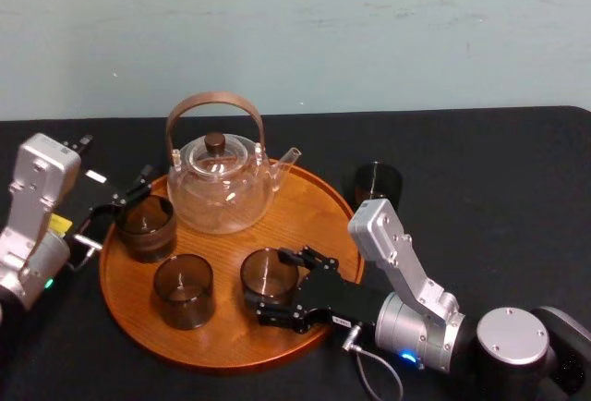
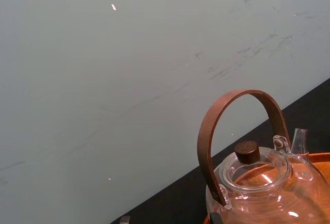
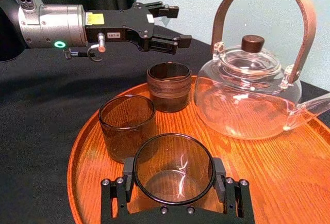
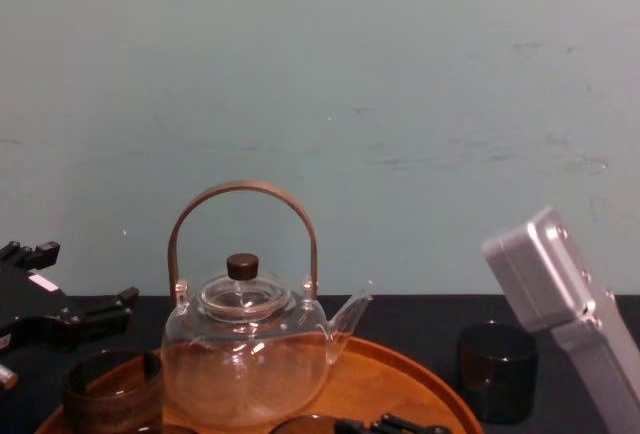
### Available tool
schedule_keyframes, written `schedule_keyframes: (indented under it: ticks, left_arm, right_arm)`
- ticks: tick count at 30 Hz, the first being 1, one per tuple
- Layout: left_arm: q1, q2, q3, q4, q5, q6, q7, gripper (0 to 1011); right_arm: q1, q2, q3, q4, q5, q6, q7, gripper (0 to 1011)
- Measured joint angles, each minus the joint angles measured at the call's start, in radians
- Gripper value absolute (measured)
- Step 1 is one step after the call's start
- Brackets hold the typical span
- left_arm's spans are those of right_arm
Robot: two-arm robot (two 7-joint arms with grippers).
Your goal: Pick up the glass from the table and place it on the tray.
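Head view, right gripper (image 1: 280, 283) around glass (image 1: 269, 274), left gripper's (image 1: 137, 188) label (image 1: 95, 176) illegible

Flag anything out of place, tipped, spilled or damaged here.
Nothing tipped, spilled or broken. One small dark glass cup stands off the round orange-brown wooden tray, on the black table right of the clear glass teapot. Right gripper flanks a cup on the tray; left gripper hovers by another.

Dark smoky glass (image 1: 269, 276), upright on the round orange-brown wooden tray (image 1: 319, 216), near its front rim
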Motion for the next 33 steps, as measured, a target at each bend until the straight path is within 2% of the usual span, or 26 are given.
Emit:
schedule_keyframes:
  ticks: [5,16,20,33]
  left_arm:
    - [0.000,0.000,0.000,0.000,0.000,0.000,0.000,1001]
    - [0.000,0.000,0.000,0.000,0.000,0.000,0.000,1001]
    - [0.000,0.000,0.000,0.000,0.000,0.000,0.000,1001]
    - [0.000,0.000,0.000,0.000,0.000,0.000,0.000,1001]
  right_arm:
    - [0.000,0.000,0.001,0.000,0.001,0.000,0.000,1002]
    - [-0.008,0.003,0.008,-0.006,0.005,-0.015,-0.004,1002]
    - [-0.020,0.011,0.018,-0.029,0.003,-0.035,-0.014,1002]
    - [-0.101,0.063,0.075,-0.179,0.001,-0.101,-0.039,1002]
